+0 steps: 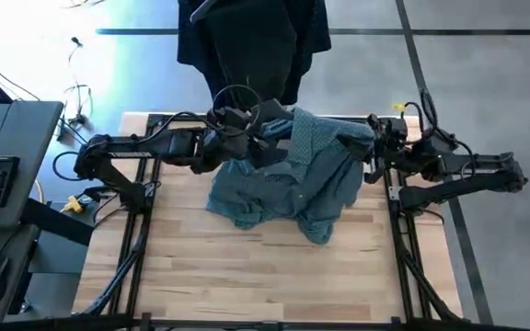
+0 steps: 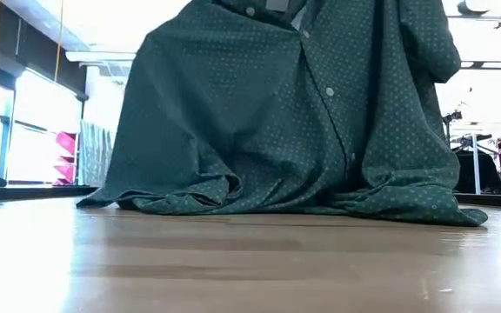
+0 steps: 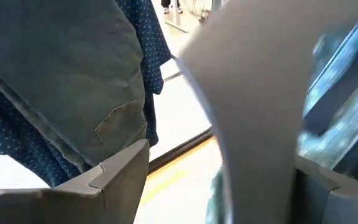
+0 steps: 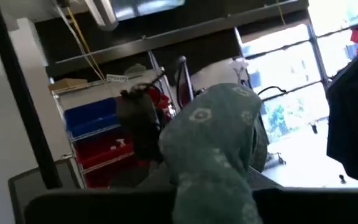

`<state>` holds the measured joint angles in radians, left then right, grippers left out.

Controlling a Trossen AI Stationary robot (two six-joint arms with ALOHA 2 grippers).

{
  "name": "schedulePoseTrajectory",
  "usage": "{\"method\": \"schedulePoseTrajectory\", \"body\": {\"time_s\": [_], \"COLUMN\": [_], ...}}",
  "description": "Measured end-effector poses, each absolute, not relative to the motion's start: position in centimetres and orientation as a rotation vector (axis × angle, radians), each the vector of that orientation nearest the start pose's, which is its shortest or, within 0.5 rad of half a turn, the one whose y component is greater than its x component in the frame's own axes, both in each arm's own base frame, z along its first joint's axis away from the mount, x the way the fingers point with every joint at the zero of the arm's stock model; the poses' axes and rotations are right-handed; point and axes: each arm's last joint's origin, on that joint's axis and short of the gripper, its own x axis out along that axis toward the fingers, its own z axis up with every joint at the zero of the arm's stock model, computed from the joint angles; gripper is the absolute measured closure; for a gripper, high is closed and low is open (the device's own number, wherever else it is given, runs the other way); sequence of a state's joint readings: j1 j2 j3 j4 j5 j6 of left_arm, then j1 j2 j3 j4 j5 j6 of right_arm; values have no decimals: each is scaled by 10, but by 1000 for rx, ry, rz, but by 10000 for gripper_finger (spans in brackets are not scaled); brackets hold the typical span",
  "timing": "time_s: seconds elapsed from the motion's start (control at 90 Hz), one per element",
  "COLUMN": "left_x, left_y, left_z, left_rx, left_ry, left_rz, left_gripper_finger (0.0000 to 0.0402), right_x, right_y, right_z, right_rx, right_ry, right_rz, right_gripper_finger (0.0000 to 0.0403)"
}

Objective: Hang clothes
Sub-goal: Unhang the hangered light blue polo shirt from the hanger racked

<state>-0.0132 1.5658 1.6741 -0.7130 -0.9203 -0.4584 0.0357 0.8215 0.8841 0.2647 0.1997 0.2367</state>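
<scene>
Jaws of the right gripper (image 1: 373, 140) are pinched on a fold of the teal dotted shirt (image 1: 293, 179), seen bunched between the fingers in the right wrist view; whether the left gripper (image 1: 251, 138) is clamped or apart I cannot tell, since the cloth covers it from above. Shirt is held up at the far middle of the wooden table (image 1: 247, 267), between both arms, its hem pooled on the boards in the low view. To do this step well: probably keep both holds level and spread so the collar opens, lift until the hem clears the wood, and avoid dragging cloth over the left arm's cables. Dark garments (image 1: 247, 41) hang beyond the far edge of the table. Hard to make out: left fingertips and any hanger; the left wrist view shows blurred close-up fabric, blue dotted and plain grey-green (image 3: 61, 68), which garment unclear.
</scene>
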Motion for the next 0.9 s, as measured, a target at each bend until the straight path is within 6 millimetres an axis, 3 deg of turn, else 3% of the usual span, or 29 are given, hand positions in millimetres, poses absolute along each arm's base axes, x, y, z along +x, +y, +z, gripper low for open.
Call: {"method": "schedulePoseTrajectory", "body": {"time_s": [0.122, 0.289, 0.544, 0.633, 0.767, 0.9], "left_x": [327, 327, 325, 324, 333, 350], "left_y": [18, 15, -3, -7, -15, -17], "left_z": [406, 414, 422, 421, 413, 391], "left_rx": [-92, 43, 399, 501, 606, 728], "left_ry": [358, 408, 522, 573, 631, 745], "left_rz": [961, 899, 902, 886, 853, 816], "left_gripper_finger": [207, 355, 357, 358, 361, 361], "right_x": [172, 174, 173, 167, 158, 156], "right_y": [1, 1, -5, -13, -17, -18], "right_z": [402, 394, 356, 331, 319, 313], "right_rx": [251, 250, 289, 270, 312, 333], "right_ry": [-332, -237, 136, 345, 475, 536], "right_rz": [-86, -107, -335, -497, -571, -576], "right_gripper_finger": [400, 395, 371, 325, 238, 163]}}
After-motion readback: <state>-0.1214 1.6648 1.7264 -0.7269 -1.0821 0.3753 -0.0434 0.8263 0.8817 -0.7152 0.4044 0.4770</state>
